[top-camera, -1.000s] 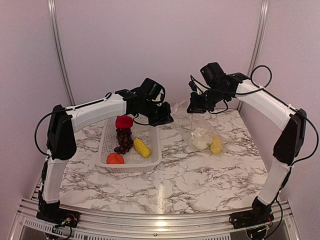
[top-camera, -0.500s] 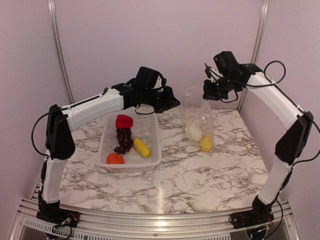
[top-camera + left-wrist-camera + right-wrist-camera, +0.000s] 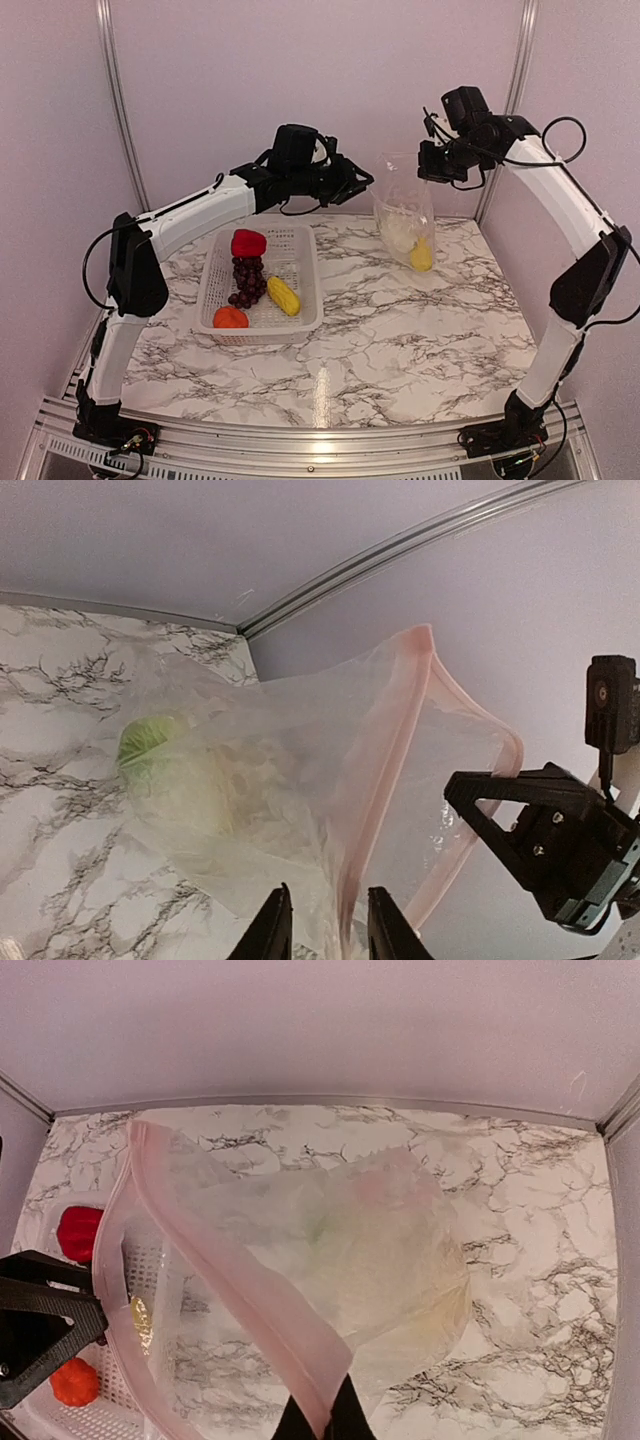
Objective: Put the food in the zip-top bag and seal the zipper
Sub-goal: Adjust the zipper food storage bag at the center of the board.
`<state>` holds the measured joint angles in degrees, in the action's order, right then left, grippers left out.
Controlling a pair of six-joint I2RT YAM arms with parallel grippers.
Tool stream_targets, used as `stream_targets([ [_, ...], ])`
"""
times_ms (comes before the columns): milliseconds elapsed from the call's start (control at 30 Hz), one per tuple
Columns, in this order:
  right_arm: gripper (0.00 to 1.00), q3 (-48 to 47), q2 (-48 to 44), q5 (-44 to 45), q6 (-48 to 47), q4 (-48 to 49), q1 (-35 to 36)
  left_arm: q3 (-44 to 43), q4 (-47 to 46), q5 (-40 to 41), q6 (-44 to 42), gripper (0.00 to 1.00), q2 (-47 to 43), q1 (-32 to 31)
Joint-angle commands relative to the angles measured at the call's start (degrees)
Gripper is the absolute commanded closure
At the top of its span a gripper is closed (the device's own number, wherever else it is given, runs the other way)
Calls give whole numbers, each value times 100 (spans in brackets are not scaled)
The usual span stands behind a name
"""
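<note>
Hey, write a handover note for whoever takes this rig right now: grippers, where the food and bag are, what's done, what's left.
Right gripper: jaws shut on the zip-top bag at its zipper, holding it up by the mouth.
Left gripper: jaws open, astride the other side of the mouth, not clamped.
In the bag: cauliflower, one corn piece.
In the basket: red pepper, grapes, second corn piece, orange fruit.
Done: two of six items bagged.
Left: bag the other four, then press the zipper shut; the mouth is open.
</note>
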<state>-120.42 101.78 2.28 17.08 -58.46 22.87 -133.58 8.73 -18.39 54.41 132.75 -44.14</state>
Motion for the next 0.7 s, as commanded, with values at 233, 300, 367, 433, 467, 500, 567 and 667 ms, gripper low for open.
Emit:
stream_targets([
  [233,100,971,123,-746,-85,329,497,1502,1266,443,-1812,31,-1274,109],
  [300,100,1097,108,-798,-67,422,585,2121,1191,638,-2083,29,-1736,112],
  [367,100,1224,85,-844,-32,522,623,2902,987,752,-2340,11,-2270,115],
  [433,100,1305,92,-915,-6,577,626,3594,849,824,-2510,1,-2813,120],
  [467,100,1295,103,-940,-2,578,626,3857,813,841,-2541,1,-3073,139],
  [500,100,1279,105,-962,-3,573,626,4152,806,839,-2559,1,-3376,156],
  [567,100,1267,107,-976,2,557,631,4491,824,702,-2715,1,-3767,160],
  [667,100,1252,115,-985,-9,506,624,4777,967,559,-2951,1,-4231,152],
])
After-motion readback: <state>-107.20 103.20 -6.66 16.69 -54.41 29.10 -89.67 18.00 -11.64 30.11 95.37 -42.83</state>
